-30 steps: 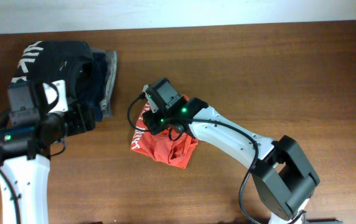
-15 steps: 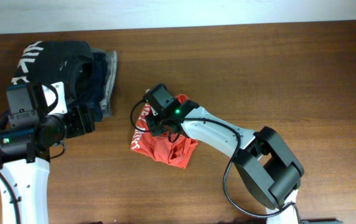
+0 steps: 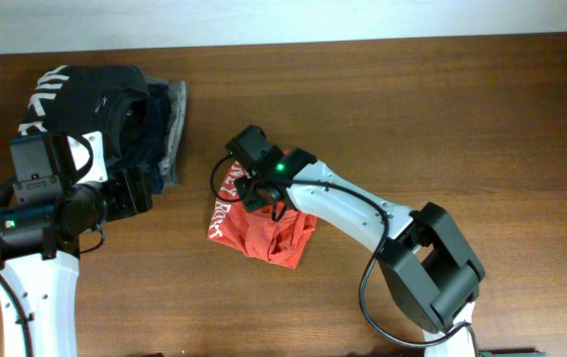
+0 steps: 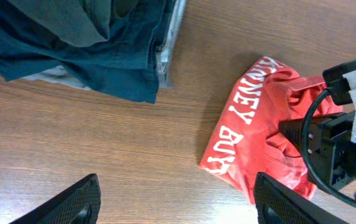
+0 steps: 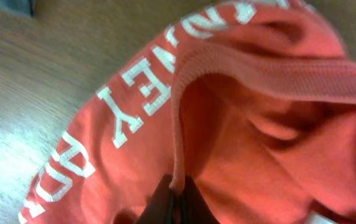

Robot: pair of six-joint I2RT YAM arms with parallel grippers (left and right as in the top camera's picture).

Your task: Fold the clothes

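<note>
Overhead view: at far L you've got the black garment (image 3: 75, 89) w/ white letters, bunched at the back-left of the table (image 3: 462, 119). A navy folded garment (image 3: 168, 134) pokes out on its R side, touching it. The L arm sits in front of that pile. On the L wrist cam, the left gripper (image 4: 181, 199) hangs over bare wood between the pile and the T-shirt (image 3: 264, 233), jaws spread wide, fingers (image 4: 78, 202) well apart.

Mid-table, the orange-red T-shirt lies in a crumpled heap near the navy garment but not touching it. Its white lettering (image 4: 237, 118) runs along its L edge.

The R arm reaches in from the front-right, and the right gripper (image 3: 249, 188) sits on the shirt's back-left part. On the R wrist cam its jaws are pressed together, pinching the shirt's ribbed edge (image 5: 178, 124). That edge rises from the tips, then curves off to the R.
</note>
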